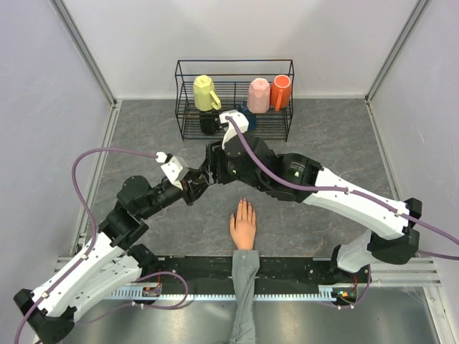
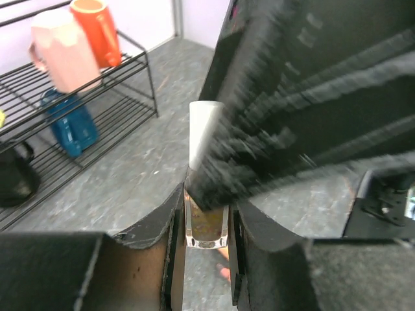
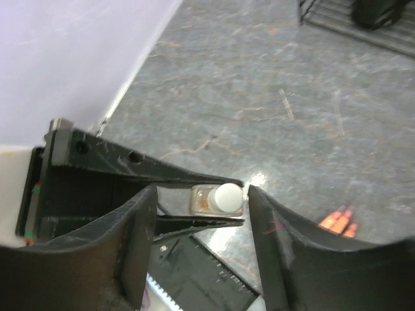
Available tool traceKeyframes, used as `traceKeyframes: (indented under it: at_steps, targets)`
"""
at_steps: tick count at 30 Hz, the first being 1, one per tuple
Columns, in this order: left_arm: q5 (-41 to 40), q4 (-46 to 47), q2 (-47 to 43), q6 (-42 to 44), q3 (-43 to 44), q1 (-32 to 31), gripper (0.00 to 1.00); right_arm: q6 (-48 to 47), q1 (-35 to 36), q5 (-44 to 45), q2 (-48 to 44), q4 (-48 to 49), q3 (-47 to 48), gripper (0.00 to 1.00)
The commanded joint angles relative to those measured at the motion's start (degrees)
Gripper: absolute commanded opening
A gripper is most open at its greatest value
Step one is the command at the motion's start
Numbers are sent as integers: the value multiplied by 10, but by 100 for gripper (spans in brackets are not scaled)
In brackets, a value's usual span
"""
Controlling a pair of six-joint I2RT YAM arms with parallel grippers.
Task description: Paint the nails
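Observation:
My left gripper [image 2: 206, 210] is shut on a small clear nail polish bottle [image 2: 206, 230] with a white cap [image 2: 202, 129], holding it above the table. My right gripper [image 3: 201, 192] is open, with its fingers on either side of the white cap [image 3: 228, 196]; one finger is almost touching it. In the top view the two grippers, left [image 1: 203, 178] and right [image 1: 215, 159], meet above and to the left of the peach mannequin hand [image 1: 244, 226], which lies palm down with its grey sleeve [image 1: 245, 287]. Its nails [image 1: 244, 203] are too small to make out. Blurred fingertips show in the right wrist view [image 3: 337, 221].
A black wire rack [image 1: 234, 100] stands at the back, with a yellow mug [image 1: 206, 93], a pink mug [image 1: 259, 95], an orange mug [image 1: 282, 92], a blue mug [image 2: 68, 123] and a black mug [image 3: 379, 13]. Walls close in the left and right sides.

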Motion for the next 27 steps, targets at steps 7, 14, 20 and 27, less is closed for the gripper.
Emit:
traceKeyframes:
  at_steps: [7,14,20,27]
  targets:
    - [-41,53,-26,32,-19,-2,2,21,10,79,31,-40,45,41]
    - [-10,46,-39,17,-19,-2,2,4,2,40,29,-10,24,31]
    - [70,23,-66,-14,-10,-2,2,-28,-36,-67,-20,56,-54,0]
    - [366,42,-40,-128,23,-2,2,-236,-63,-395,-74,121,-170,0]
